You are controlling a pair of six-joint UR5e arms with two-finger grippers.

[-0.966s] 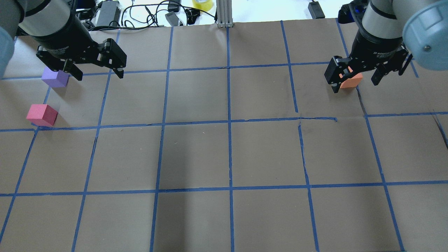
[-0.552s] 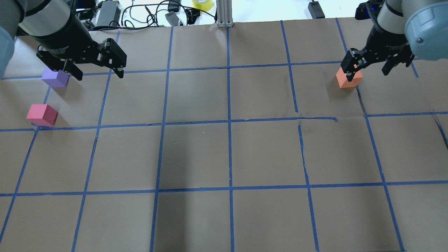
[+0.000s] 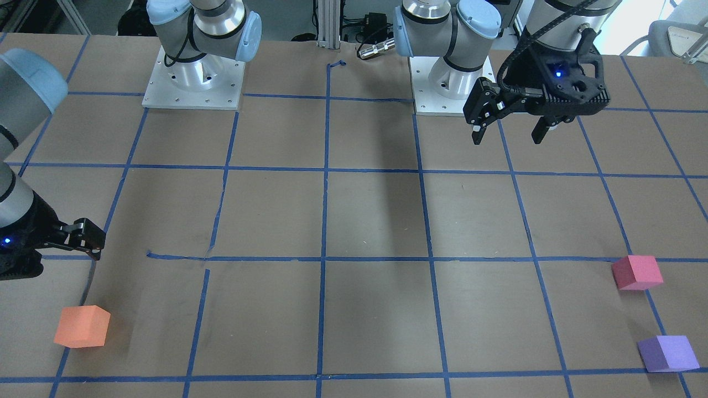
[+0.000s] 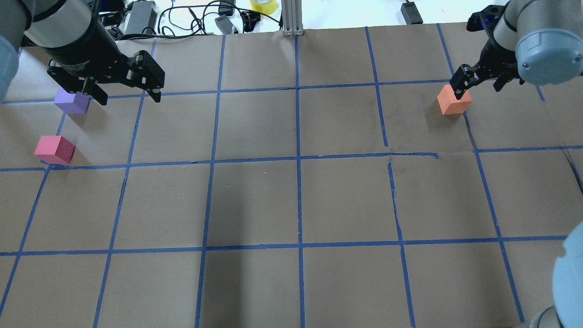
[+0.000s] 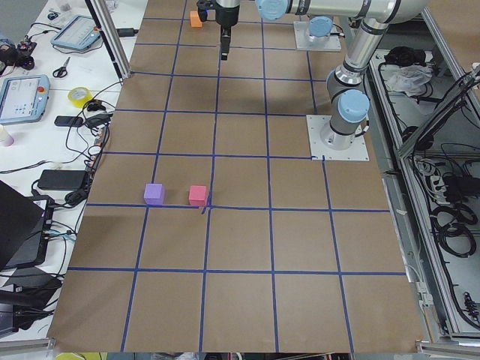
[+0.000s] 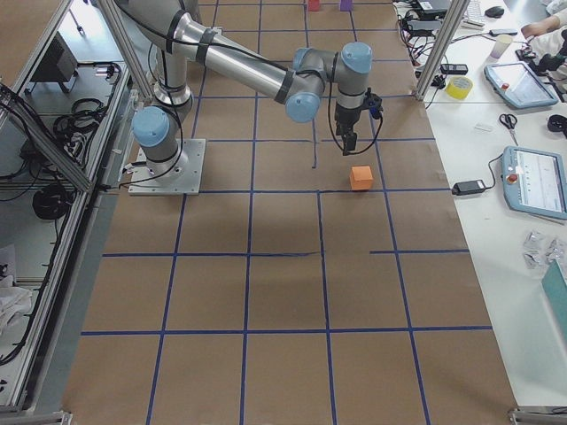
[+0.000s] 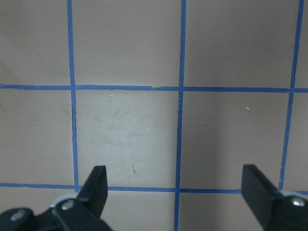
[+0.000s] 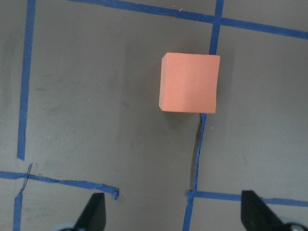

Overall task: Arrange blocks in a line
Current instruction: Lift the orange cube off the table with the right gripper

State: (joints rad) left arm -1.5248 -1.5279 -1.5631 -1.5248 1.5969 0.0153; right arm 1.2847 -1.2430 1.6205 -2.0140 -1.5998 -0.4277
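On the far right of the table (image 4: 255, 200), the orange block (image 4: 452, 102) rests flat on the brown paper, its right side on a blue tape line (image 8: 215, 38). My right gripper (image 4: 478, 89) hangs in the air by it, spread wide and holding nothing. From my right wrist the block shows whole beyond my two fingers (image 8: 94, 214), with bare paper between them and it, so I touch nothing there.

On the far left, the purple block (image 4: 71, 101) and the pink block (image 4: 54, 149) sit near each other but apart. The purple one is farther from me, and the pink one is nearer, close to a crossing of tape lines. The purple block lies about level with the orange one across the table, and those two are well apart.

My left gripper (image 4: 130, 98) hovers above the table, to the right of the purple block as seen from overhead. It too is spread wide and empty, and my left wrist sees only paper and tape lines between its fingers.
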